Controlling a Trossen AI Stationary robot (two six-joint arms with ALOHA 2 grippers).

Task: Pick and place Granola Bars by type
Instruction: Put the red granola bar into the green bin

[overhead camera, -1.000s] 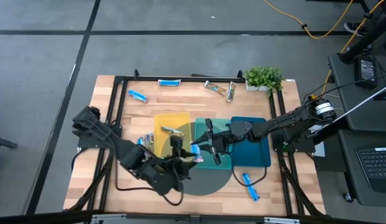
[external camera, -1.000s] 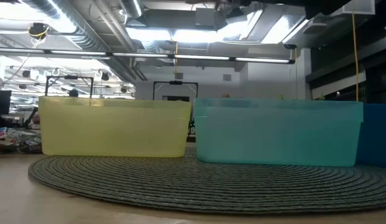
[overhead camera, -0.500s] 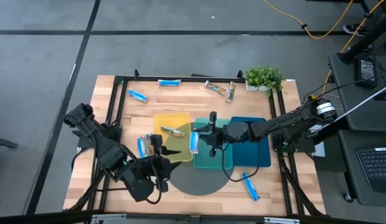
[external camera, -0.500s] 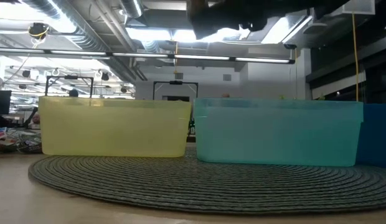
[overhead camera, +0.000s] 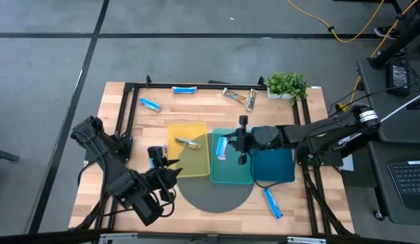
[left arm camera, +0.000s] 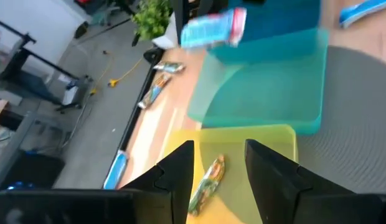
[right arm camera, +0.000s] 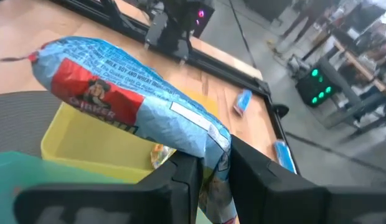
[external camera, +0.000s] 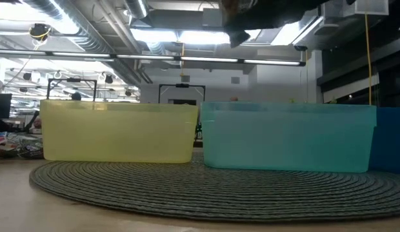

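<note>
A light blue wrapper with a red panel and white print is shown on the granola bar [right arm camera: 127, 106] gripped in the black right pincer [overhead camera: 229, 145]. 3 trays are coloured yellow [overhead camera: 196, 130], teal [overhead camera: 232, 176] and dark blue [overhead camera: 281, 166]; a silvery tan-brown bar [overhead camera: 188, 143] is seen in the yellow tray. The mat [overhead camera: 217, 200] is dark grey and ribbed. The bench [overhead camera: 122, 108] is pale wood, framed in black. The plant [overhead camera: 287, 83] is green.
</note>
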